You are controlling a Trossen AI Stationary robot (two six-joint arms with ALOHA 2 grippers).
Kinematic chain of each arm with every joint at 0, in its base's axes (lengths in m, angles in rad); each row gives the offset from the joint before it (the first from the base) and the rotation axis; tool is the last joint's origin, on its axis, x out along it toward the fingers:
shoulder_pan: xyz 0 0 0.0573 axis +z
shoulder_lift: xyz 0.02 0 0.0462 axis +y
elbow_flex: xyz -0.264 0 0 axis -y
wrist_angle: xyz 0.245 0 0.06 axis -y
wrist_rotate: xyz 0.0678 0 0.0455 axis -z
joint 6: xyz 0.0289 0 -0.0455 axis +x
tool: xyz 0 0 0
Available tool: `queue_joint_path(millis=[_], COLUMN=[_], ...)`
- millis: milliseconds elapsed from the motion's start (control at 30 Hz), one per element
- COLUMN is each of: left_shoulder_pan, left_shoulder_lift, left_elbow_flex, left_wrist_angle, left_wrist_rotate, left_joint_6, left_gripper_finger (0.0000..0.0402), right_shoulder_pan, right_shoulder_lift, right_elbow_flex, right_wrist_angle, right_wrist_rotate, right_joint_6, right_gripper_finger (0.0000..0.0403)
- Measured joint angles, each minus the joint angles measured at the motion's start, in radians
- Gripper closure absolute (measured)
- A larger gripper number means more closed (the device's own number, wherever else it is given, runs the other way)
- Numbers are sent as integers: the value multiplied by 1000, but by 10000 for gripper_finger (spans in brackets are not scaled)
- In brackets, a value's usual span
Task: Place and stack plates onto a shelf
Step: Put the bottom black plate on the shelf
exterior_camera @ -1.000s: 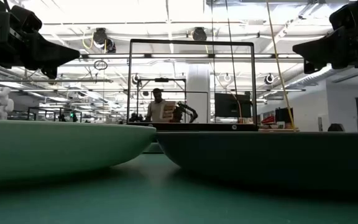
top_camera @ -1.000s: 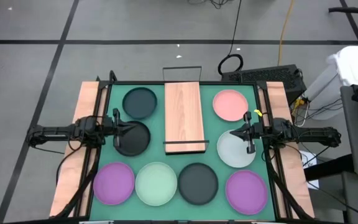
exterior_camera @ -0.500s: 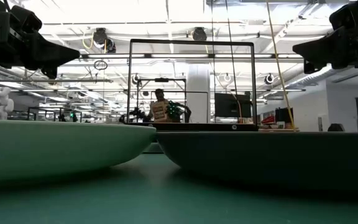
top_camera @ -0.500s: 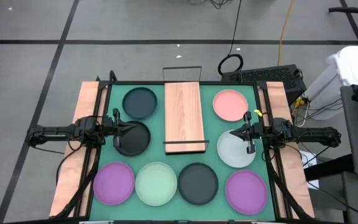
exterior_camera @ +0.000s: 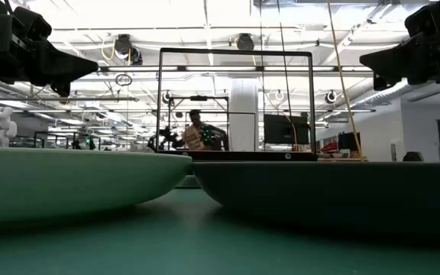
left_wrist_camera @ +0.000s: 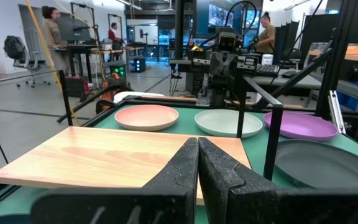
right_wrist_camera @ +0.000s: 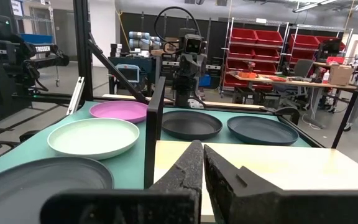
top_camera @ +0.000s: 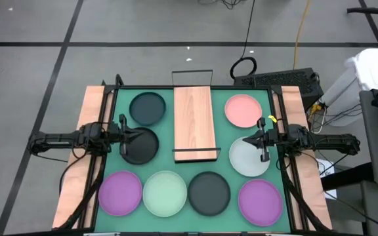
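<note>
The shelf (top_camera: pixel 194 123), a light wood board with black wire ends, lies along the middle of the green mat. Eight plates lie flat around it. Two dark grey plates (top_camera: pixel 147 108) (top_camera: pixel 140 145) are on its left, and a pink plate (top_camera: pixel 243 111) and a pale plate (top_camera: pixel 249 157) on its right. Along the near edge lie a purple plate (top_camera: pixel 120 193), a mint plate (top_camera: pixel 165 193), a dark grey plate (top_camera: pixel 209 193) and another purple plate (top_camera: pixel 260 200). My left gripper (top_camera: pixel 135 133) (left_wrist_camera: pixel 197 149) is shut, raised over the dark grey plate. My right gripper (top_camera: pixel 245 139) (right_wrist_camera: pixel 202 152) is shut, raised over the pale plate.
Wooden rails (top_camera: pixel 84 151) (top_camera: pixel 300 151) run along both sides of the mat. The shelf's upright wire frame (exterior_camera: pixel 235 103) stands at its near end, and another at its far end (top_camera: pixel 192 75). Both arms hang well above the plates (exterior_camera: pixel 21 46) (exterior_camera: pixel 418 50). People stand in the room beyond.
</note>
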State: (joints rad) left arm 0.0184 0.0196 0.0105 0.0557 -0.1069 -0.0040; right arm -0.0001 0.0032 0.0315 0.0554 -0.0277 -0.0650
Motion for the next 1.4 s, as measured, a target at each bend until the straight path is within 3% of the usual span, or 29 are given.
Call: queue_joint_path(millis=[833,1100,1400], left_shoulder_pan=[0,0,0], left_shoulder_lift=[0,0,0], left_elbow_flex=[0,0,0], left_wrist_angle=[0,0,0], left_wrist_rotate=[0,0,0], left_joint_6=[0,0,0], left_gripper_finger=[387,387,387], right_shoulder_pan=[0,0,2], right_shoulder_lift=[19,181,434], right_elbow_flex=[28,163,471], right_wrist_angle=[57,41,-62], right_wrist_rotate=[28,57,57], right_joint_6=[49,56,111], right_gripper_finger=[403,403,403])
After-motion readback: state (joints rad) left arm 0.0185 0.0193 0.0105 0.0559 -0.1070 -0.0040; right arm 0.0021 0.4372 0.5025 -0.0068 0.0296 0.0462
